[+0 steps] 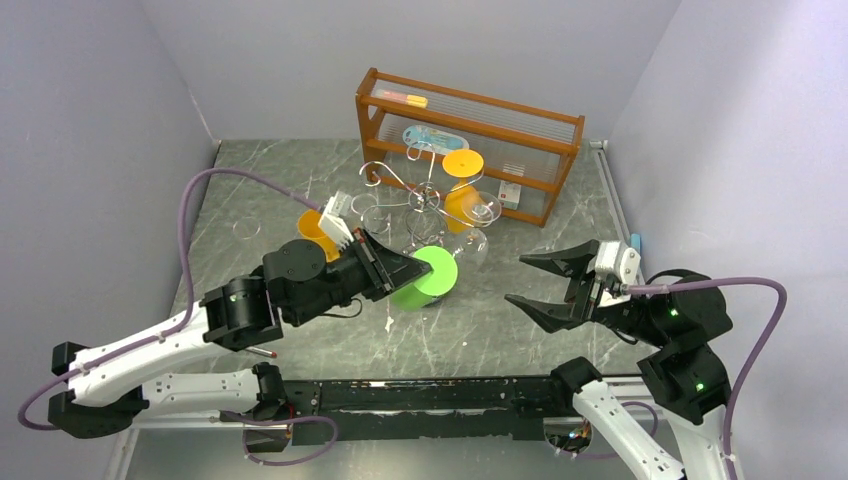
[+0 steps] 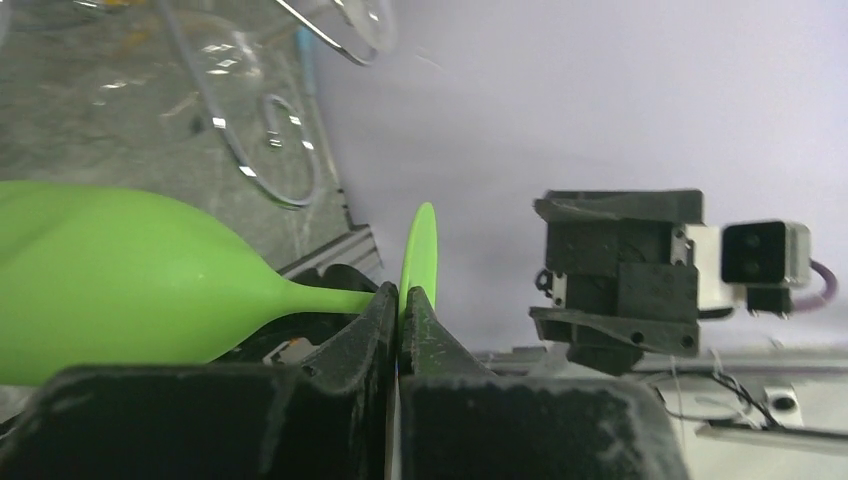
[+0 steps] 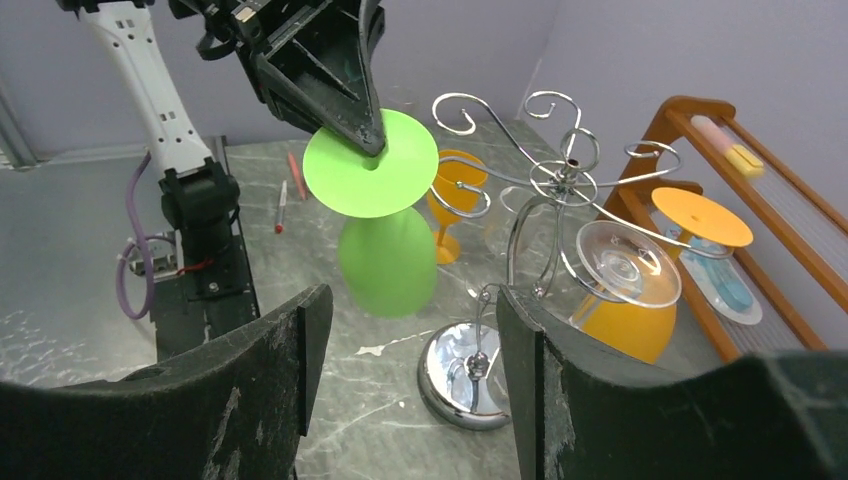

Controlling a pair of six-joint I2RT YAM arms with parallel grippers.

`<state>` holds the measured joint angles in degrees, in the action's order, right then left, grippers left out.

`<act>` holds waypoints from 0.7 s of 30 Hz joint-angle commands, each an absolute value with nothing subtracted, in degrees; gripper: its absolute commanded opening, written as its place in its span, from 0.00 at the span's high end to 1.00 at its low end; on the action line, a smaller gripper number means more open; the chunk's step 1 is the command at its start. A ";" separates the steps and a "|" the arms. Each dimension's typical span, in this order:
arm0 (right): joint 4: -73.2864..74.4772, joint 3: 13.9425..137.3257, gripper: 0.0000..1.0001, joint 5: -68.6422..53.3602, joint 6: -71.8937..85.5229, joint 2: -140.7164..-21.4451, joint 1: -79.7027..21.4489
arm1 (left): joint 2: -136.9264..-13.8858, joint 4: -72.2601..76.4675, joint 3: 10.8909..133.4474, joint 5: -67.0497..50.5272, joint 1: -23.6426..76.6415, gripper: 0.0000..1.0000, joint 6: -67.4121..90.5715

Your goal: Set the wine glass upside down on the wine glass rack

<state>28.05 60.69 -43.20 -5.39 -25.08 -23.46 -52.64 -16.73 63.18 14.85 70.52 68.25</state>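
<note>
The left hand [image 2: 400, 300] is clamped shut on the thin round foot of the opaque green wine glass [image 3: 388, 265], one finger flat on each face of the disc and the lower one lying right beside the stem. That is a slim pinch for a bowl hanging off it, so the glass could swivel or slide out if the wrist jerks. The finger under the foot also sits where a wire would have to pass, and I judge it may foul the slot as the stem goes in. The glass hangs above the grey marbled bench [image 1: 480, 330], just beside the silver chrome wire wine glass rack [image 3: 560, 185] on its near left side, not yet on any scroll arm. A push against those curls could shove the light stand or rattle the clear wine glass [image 3: 625, 265] and the orange wine glass [image 3: 620, 330] hanging there. The right hand [image 1: 520, 280] waits with its fingers spread wide, holding nothing, well apart to the right. The green glass is already inverted: foot up, mouth down, long axis close to vertical with a slight lean.
</note>
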 commanded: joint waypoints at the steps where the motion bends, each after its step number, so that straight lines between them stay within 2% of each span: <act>1: 27.59 61.08 0.35 -40.60 -5.29 -24.93 -23.41 | -52.23 -31.94 69.08 25.20 70.22 0.95 70.99; 7: 26.47 60.73 0.35 -39.21 -4.77 -24.77 -23.43 | -48.62 -40.77 71.94 35.86 70.22 0.95 72.51; 15: 24.36 60.26 0.36 -39.07 -3.87 -25.10 -23.40 | -39.52 -26.59 65.23 52.01 70.22 0.95 61.23; 21: 23.35 60.04 0.35 -38.34 -3.19 -25.47 -23.40 | -41.44 -19.42 66.40 61.64 70.22 0.95 50.65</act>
